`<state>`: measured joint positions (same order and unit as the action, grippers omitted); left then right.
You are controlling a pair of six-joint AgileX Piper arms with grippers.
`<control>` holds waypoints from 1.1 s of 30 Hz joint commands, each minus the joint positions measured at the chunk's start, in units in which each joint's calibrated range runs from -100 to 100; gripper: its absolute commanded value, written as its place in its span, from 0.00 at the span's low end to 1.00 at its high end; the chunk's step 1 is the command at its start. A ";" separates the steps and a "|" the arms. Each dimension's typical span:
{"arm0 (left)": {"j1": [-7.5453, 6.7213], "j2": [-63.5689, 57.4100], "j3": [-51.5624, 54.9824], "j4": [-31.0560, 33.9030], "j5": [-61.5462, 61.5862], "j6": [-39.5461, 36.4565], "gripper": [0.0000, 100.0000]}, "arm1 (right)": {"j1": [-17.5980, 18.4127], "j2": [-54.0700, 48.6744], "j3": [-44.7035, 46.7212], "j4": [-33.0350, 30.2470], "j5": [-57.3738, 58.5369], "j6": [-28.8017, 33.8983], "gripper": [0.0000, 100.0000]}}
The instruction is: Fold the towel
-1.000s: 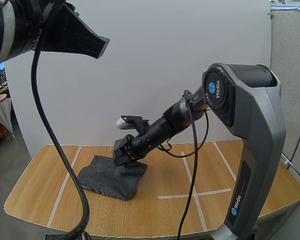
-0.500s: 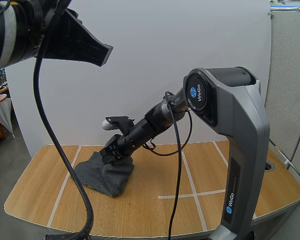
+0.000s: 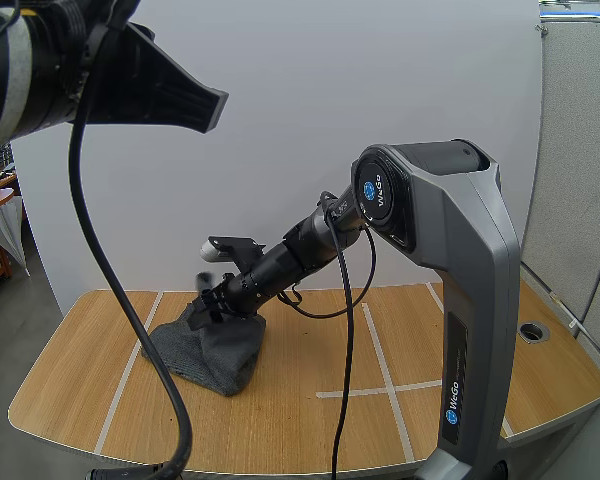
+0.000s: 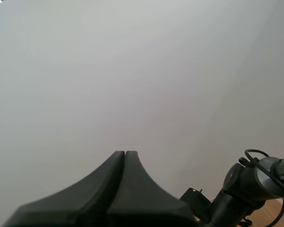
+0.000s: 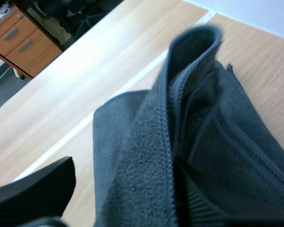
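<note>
Read "WeGo" in white on the round blue badge at the upper joint of the right arm. Read the same word again, running up the grey column below it.

Located the dark grey towel on the left half of the wooden table. Bunched into a loose heap rather than lying flat, toward the far edge and just beside a white tape line. From the right wrist view, seen to stand up in a raised fold with a stitched hem down its front.

Found the right gripper low at the top of the heap and spread apart, with one textured finger clear of the cloth and bare wood between. Cannot tell whether the other finger touches the towel.

Found the left gripper held high above the table, well apart from the towel, pressed together into one dark wedge with nothing in it.

Noted open tabletop to the right of the heap and toward the near edge, crossed by more tape lines. Noted a round cable hole near the right edge.
</note>
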<state>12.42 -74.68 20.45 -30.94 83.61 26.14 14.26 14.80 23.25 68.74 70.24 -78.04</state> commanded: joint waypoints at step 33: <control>0.05 -0.21 -0.21 1.18 1.08 -1.05 0.00 | -13.48 -4.60 -2.96 -16.66 27.38 3.54 0.00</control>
<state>12.42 -74.68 20.45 -29.72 86.07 25.82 3.40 11.05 15.37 55.13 97.23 -72.27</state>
